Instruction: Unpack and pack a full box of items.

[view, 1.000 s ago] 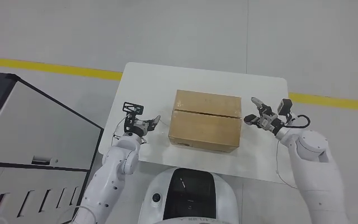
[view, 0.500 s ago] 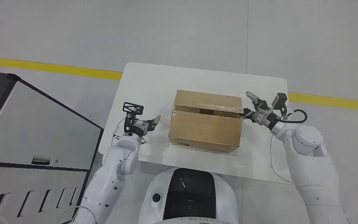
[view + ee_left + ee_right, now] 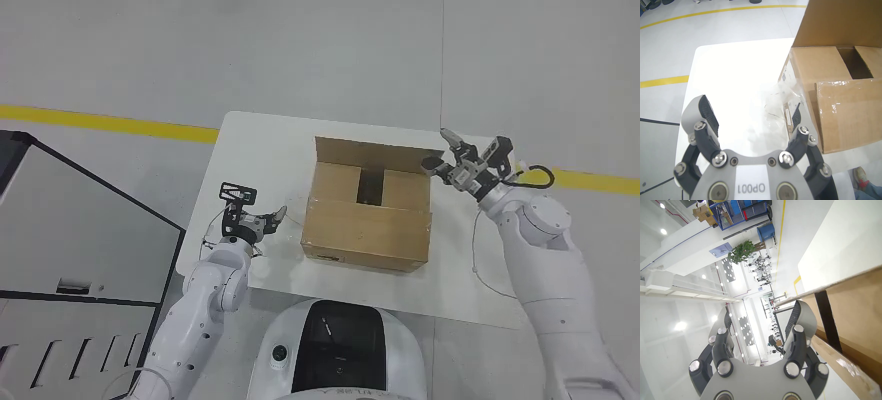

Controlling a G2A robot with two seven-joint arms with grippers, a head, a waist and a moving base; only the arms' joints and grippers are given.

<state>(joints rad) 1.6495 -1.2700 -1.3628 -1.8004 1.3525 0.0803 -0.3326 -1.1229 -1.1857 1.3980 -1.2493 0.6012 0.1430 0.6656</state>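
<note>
1. The box (image 3: 367,215) sits in the middle of the table (image 3: 260,150). Its long side runs from left to right.
2. The far flap (image 3: 375,155) stands up, so the far half of the top is open. A dark gap (image 3: 372,185) shows between the two small inside flaps.
3. The near flap (image 3: 365,225) lies flat and covers the near half. It has shiny tape along its edge.
4. The right gripper (image 3: 452,160) is at the far right corner of the box, at the right end of the far flap. The flap runs away from it to the left.
5. Its fingers are spread apart and hold nothing. In the right wrist view one finger seems to touch the flap's thin edge, but the flap is not pinched between the two.
6. The left gripper (image 3: 250,215) is to the left of the box, a little apart from it. Its fingers are wide open and hold nothing.
7. Some crumpled clear plastic (image 3: 778,102) sticks out from the left side of the box, just in front of the left gripper.
8. I think the far flap needs a push away, to the far side. The right gripper is the one beside it.
9. The near flap comes after that, I think. Its left end is closer to the left gripper than to the right one.
</note>
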